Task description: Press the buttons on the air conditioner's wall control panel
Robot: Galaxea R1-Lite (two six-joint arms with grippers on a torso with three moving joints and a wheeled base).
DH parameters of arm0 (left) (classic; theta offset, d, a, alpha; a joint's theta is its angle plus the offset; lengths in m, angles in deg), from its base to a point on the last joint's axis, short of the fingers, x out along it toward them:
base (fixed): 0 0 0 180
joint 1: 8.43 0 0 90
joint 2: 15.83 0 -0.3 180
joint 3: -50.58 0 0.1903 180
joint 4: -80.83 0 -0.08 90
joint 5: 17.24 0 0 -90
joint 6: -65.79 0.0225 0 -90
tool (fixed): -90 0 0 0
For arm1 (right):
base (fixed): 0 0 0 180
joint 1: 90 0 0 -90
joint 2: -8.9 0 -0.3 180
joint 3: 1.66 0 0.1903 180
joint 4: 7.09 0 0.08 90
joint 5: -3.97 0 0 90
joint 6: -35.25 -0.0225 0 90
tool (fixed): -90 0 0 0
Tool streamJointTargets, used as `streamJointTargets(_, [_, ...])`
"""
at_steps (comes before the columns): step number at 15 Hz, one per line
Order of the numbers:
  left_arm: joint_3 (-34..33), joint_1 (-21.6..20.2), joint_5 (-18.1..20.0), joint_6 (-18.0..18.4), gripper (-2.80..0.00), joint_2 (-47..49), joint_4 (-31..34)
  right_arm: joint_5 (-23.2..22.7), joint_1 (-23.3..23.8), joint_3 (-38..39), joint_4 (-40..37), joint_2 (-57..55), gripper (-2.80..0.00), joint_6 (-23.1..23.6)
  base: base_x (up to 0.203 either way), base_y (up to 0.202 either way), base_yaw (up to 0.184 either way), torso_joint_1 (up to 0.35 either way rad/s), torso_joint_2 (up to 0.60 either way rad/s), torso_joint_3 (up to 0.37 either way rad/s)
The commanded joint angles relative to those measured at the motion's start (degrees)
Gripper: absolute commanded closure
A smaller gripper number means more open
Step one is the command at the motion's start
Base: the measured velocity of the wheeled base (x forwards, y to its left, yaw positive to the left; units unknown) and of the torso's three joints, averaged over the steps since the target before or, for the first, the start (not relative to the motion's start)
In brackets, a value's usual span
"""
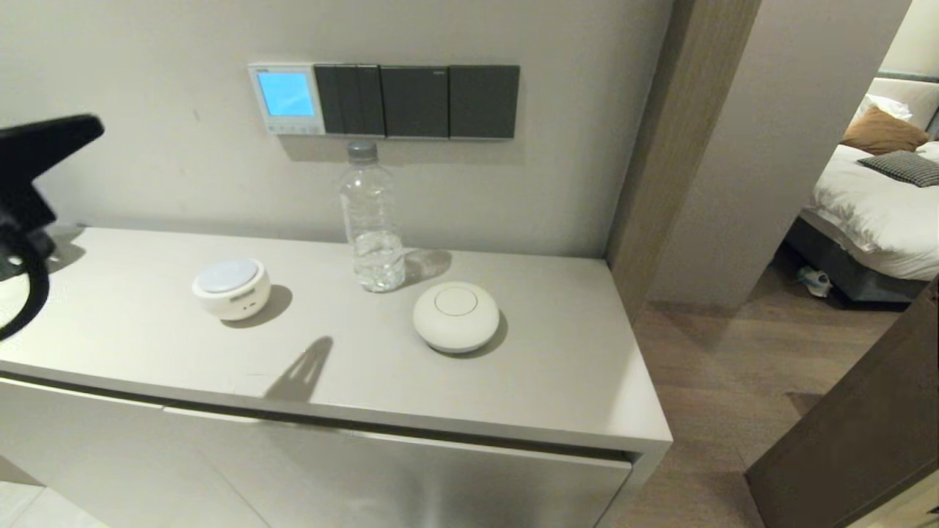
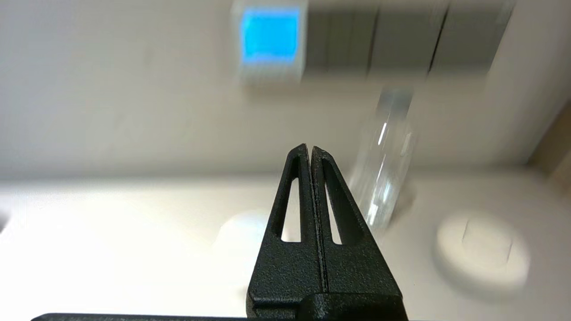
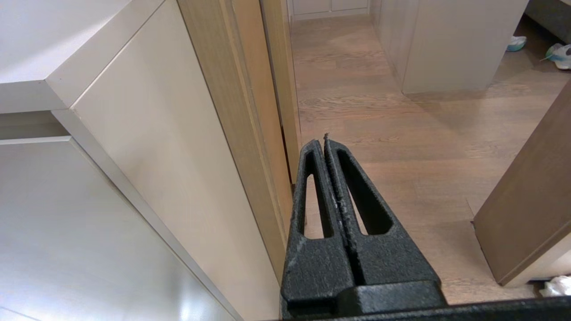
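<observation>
The white wall control panel (image 1: 286, 98) hangs on the wall above the counter, its screen lit light blue. Its row of small pale buttons (image 1: 291, 127) runs along its bottom edge. It also shows in the left wrist view (image 2: 270, 41), far ahead of my left gripper (image 2: 310, 148), which is shut and empty and well short of the wall. In the head view the left arm (image 1: 37, 158) shows at the far left edge. My right gripper (image 3: 323, 140) is shut and empty, low beside the cabinet's end, over the wood floor.
Three dark grey switch plates (image 1: 417, 101) sit right of the panel. On the counter (image 1: 557, 367) stand a clear water bottle (image 1: 370, 218) below the switches, a white round device with a pale top (image 1: 231, 287), and a white domed puck (image 1: 455, 317). A wooden door frame (image 1: 660, 147) bounds the right.
</observation>
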Motion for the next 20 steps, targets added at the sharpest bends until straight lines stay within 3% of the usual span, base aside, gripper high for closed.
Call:
streamJointTargets(1, [-11.2, -3.9, -0.1, 0.7, 0.00, -12.9, 1.6, 0.0, 0.0, 0.2, 0.0, 0.0, 0.00, 0.0, 0.000, 0.000, 0.000, 0.000, 0.00, 0.000])
streamJointTargets(5, [-26.5, -10.3, -0.2, 1.2, 0.00, -21.9, 3.3, 0.0, 0.0, 0.2, 0.0, 0.0, 0.00, 0.0, 0.000, 0.000, 0.000, 0.000, 0.00, 0.000])
streamJointTargets(11, [-42.0, -11.6, -0.3, 1.2, 0.00, -29.4, 4.5, 0.0, 0.0, 0.2, 0.0, -0.1, 0.00, 0.0, 0.000, 0.000, 0.000, 0.000, 0.00, 0.000])
streamJointTargets(15, [-47.4, -11.7, -0.6, 1.2, 0.00, -29.2, 6.7, 0.0, 0.0, 0.2, 0.0, 0.0, 0.00, 0.0, 0.000, 0.000, 0.000, 0.000, 0.00, 0.000])
streamJointTargets(20, [-47.8, -11.6, -4.3, 1.3, 0.00, -31.2, 13.4, 0.0, 0.0, 0.2, 0.0, 0.0, 0.00, 0.0, 0.000, 0.000, 0.000, 0.000, 0.00, 0.000])
